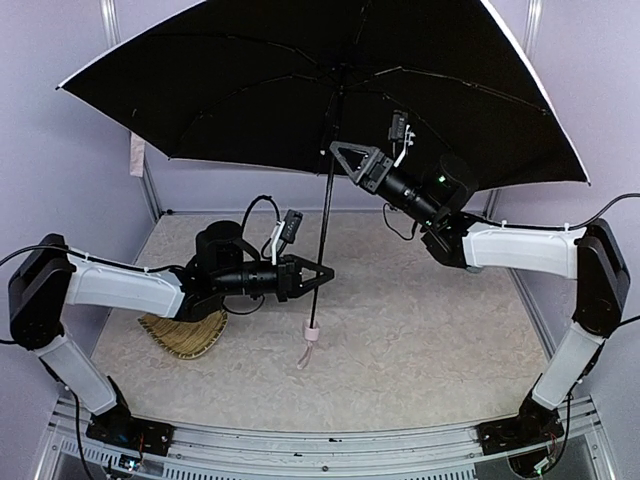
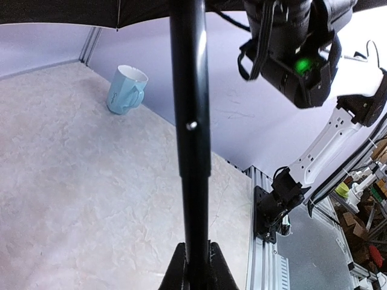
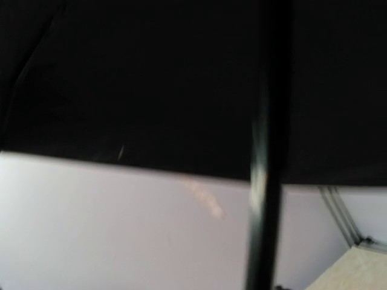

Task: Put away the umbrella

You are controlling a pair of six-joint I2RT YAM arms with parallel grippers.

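The umbrella (image 1: 300, 80) stands open over the table, its black lining facing down and a thin pale edge showing round the rim. Its thin black shaft (image 1: 326, 215) runs down to a small whitish handle (image 1: 311, 335) hanging just above the table. My left gripper (image 1: 325, 272) is shut on the lower shaft (image 2: 192, 181), with the fingers (image 2: 175, 269) pressed against both sides of it. My right gripper (image 1: 336, 148) sits high up at the shaft, just under the canopy. In the right wrist view the shaft (image 3: 266, 181) passes blurred and off centre, with no finger closed on it.
A woven straw tray (image 1: 185, 335) lies under my left arm. A pale blue mug (image 2: 127, 89) stands near the right wall. A pinkish strap (image 1: 137, 155) hangs by the canopy's left edge. Lilac walls close in the beige table (image 1: 430, 330).
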